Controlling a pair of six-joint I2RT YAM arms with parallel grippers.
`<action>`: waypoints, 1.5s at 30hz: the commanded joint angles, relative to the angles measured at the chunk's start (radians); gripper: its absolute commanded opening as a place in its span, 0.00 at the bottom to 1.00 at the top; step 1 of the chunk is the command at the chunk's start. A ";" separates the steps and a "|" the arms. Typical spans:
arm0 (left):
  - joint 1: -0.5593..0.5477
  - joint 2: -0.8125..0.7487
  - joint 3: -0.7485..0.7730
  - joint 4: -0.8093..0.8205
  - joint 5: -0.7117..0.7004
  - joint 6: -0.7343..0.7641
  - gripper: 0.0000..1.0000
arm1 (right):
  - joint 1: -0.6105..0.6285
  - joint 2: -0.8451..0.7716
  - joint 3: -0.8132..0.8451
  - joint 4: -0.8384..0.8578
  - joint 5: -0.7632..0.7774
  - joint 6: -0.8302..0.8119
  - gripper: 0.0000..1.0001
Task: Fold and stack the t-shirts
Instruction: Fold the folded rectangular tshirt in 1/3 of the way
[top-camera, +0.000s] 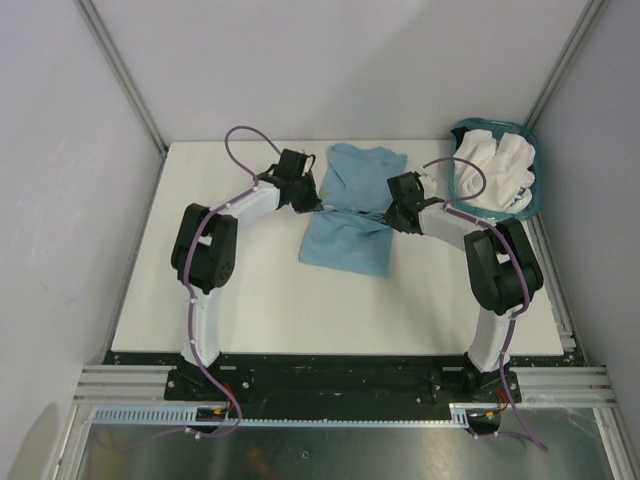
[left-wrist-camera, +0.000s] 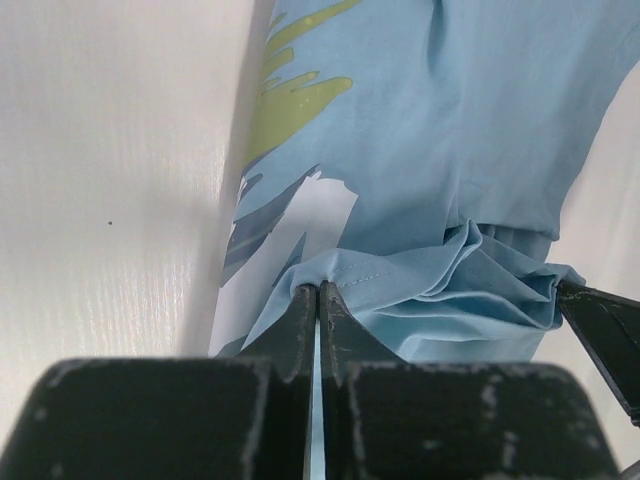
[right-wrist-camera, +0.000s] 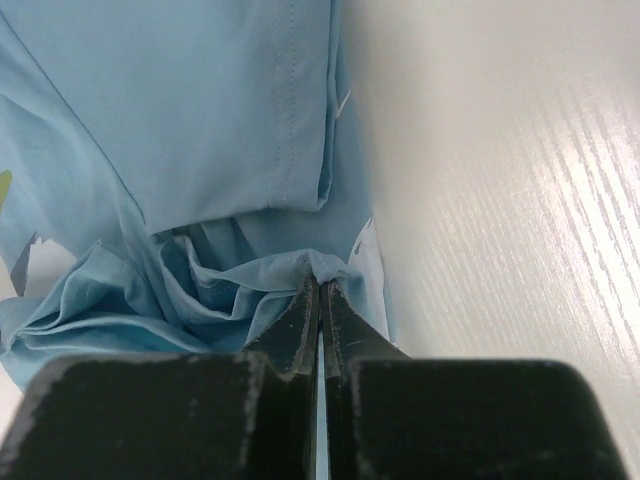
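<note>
White table (top-camera: 250, 305) | grey walls (top-camera: 300, 60) | left end effector (left-wrist-camera: 318, 289), right end effector (right-wrist-camera: 320, 284) pinch blue t-shirt (top-camera: 345, 240)

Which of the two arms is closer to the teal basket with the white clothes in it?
The right one. The right gripper pinches the edge of the light blue t-shirt on the side facing the basket; the left gripper pinches the opposite edge, farther off.
</note>
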 joint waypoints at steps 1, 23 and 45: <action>0.018 0.016 0.057 0.026 0.004 0.022 0.00 | -0.020 0.002 0.043 0.009 -0.001 0.004 0.02; 0.057 -0.060 0.028 0.046 0.072 0.097 0.51 | 0.014 -0.092 0.064 -0.043 -0.040 -0.131 0.29; 0.021 0.047 0.045 0.052 0.216 0.095 0.01 | -0.040 0.155 0.181 0.040 -0.205 -0.173 0.20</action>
